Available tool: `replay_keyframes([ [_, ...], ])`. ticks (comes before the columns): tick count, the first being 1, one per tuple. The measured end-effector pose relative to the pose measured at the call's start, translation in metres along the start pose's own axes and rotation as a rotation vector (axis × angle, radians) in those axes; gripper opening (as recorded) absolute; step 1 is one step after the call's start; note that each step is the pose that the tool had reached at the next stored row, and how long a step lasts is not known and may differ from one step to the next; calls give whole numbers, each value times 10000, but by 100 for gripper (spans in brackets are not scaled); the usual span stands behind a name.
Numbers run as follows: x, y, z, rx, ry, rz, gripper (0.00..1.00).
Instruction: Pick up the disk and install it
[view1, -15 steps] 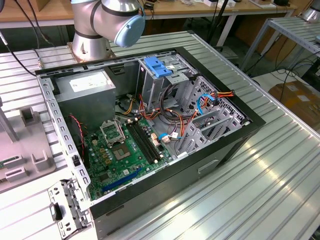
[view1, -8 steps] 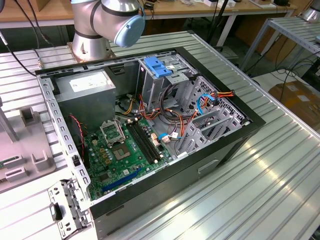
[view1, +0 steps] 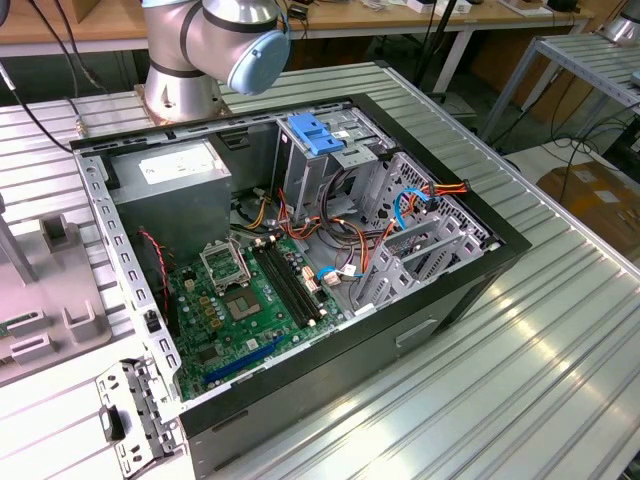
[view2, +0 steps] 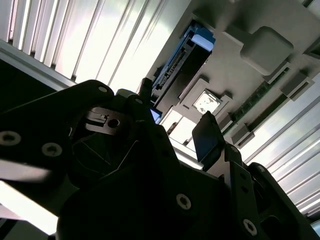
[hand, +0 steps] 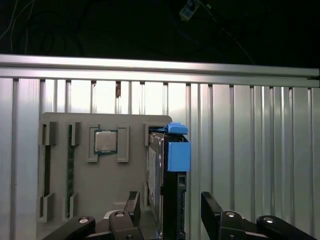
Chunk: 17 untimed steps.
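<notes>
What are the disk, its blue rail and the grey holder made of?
The disk looks like bare silvery metal, faintly shiny. Its blue rail seems moulded plastic: matte, evenly coloured. The grey holder looks matte plastic too, though painted metal is possible.

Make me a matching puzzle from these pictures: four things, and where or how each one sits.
1 disk
2 processor chip
3 end effector
4 computer case

a lies open on the table
b stands on edge in the grey holder
c open, straddling the disk
d lies flat in the grey holder

Pairs: 1-b, 2-d, 3-c, 4-a.
</notes>
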<state>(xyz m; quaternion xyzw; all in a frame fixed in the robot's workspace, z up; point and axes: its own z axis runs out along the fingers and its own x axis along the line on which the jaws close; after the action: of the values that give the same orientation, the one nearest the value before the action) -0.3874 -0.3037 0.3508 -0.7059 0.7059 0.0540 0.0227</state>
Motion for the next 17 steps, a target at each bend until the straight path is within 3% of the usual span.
replay_keyframes([
  [17, -65, -1, 36, -1, -39, -2, 60],
])
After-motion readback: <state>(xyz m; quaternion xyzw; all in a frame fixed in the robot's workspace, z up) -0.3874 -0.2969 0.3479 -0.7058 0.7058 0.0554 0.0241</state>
